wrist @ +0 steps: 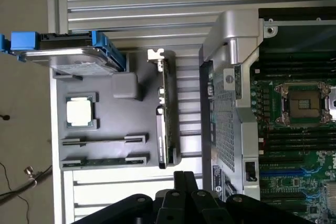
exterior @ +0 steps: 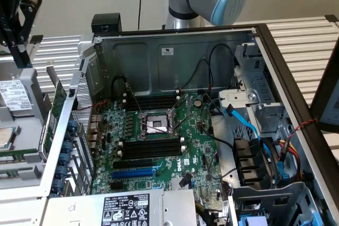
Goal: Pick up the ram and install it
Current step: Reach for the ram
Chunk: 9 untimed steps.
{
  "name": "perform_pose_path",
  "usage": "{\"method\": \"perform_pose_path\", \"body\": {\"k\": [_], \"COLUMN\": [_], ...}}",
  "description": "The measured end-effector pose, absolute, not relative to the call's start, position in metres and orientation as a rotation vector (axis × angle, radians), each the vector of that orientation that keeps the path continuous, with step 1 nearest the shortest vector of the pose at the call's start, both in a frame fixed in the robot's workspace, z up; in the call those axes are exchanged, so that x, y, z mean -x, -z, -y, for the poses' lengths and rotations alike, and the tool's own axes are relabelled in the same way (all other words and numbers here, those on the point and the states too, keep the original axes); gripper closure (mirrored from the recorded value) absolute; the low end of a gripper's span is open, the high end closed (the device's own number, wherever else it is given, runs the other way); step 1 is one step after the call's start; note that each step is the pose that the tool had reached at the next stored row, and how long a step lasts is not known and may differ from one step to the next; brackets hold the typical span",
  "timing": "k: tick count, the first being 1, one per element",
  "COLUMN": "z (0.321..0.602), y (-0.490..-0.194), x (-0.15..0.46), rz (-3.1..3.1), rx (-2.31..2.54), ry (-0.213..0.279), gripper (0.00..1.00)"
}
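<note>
Long thin green ram point(wrist: 103, 160) in a grey tray point(wrist: 107, 125) slot, fingers point(wrist: 179, 183) together and empty nearby.

Exterior view: close, angled down into the open computer case point(exterior: 159, 72), facing the motherboard point(exterior: 159, 141).
Wrist view: higher, straight down over the parts tray point(wrist: 115, 124) beside the case.
Shared: motherboard, CPU socket point(exterior: 154, 125), tray.

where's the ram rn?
The ram lies in the gray parts tray outside the case, on the exterior view's left, near the CPU chip.
</note>
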<state>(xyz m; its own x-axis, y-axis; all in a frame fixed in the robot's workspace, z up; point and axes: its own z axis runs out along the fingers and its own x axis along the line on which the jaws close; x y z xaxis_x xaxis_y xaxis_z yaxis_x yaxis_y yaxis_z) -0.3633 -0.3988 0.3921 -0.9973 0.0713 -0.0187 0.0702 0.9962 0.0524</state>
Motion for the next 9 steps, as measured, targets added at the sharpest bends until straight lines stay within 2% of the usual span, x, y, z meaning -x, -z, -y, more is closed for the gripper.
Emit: {"method": "perform_pose_path", "body": {"k": [9], "z": [0.399], "y": [-0.391], "x": [0.388], "rz": [-3.118], "rx": [-0.110], "ry": [-0.081], "gripper": [0.89]}}
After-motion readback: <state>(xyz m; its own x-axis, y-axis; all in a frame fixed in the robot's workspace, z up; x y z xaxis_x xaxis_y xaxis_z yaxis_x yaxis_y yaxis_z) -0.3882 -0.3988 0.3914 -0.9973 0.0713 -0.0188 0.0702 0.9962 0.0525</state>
